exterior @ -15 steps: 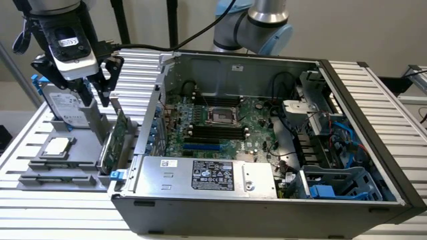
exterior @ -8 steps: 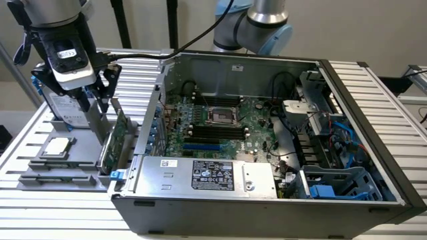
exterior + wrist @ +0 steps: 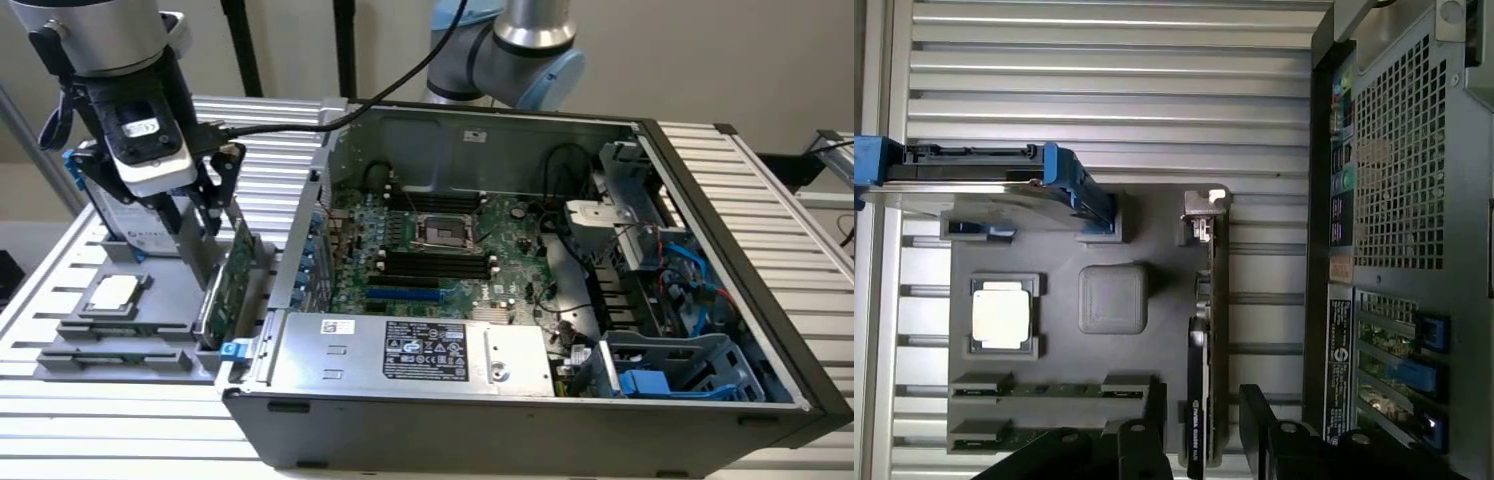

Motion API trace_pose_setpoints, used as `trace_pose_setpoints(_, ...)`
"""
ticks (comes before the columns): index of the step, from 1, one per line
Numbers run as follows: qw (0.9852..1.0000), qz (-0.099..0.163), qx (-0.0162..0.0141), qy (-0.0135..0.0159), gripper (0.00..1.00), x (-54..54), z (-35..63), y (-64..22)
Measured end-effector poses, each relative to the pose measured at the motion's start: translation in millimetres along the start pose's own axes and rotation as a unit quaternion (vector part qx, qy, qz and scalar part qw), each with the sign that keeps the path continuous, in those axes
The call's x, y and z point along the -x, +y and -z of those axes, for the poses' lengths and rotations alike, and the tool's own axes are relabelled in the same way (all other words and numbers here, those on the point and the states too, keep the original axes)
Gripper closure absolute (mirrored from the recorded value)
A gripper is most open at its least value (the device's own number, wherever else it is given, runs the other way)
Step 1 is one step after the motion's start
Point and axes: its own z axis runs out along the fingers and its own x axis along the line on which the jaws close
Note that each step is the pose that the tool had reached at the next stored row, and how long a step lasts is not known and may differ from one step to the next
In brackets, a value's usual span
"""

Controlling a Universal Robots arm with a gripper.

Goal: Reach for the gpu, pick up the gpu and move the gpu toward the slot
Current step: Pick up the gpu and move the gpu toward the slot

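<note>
Vertically over the gpu (image 3: 1211,290), pincer (image 3: 1202,392) wide

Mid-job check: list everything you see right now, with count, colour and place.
gpu: one, green with silver bracket, standing on edge in the tray
hard drive: one, silver with blue frame, standing in the tray
chip: one, silver, flat in a tray pocket
memory sticks: two, greenish, lying in tray slots
tray: one, grey, on the table, exterior view's left
computer case: one, dark grey, open, on the table
motherboard: one, green, inside the case
power supply: one, silver, inside the case
table: one, silver, slatted
arm: one, grey and blue, behind the case
gripper: one, open, fingers either side of the gpu
</note>
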Motion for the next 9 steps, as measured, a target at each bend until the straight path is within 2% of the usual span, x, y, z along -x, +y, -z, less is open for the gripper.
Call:
trace_pose_setpoints(2,1.0,0.0,0.0,0.0,0.56,-0.1,-3.6,-0.1)
trace_pose_setpoints(3,1.0,0.0,0.0001,-0.0001,0.5,-0.1,-5.4,-0.1)
trace_pose_setpoints(9,1.0,0.0,0.0001,-0.0003,0.5,-0.1,-16.4,-0.5)
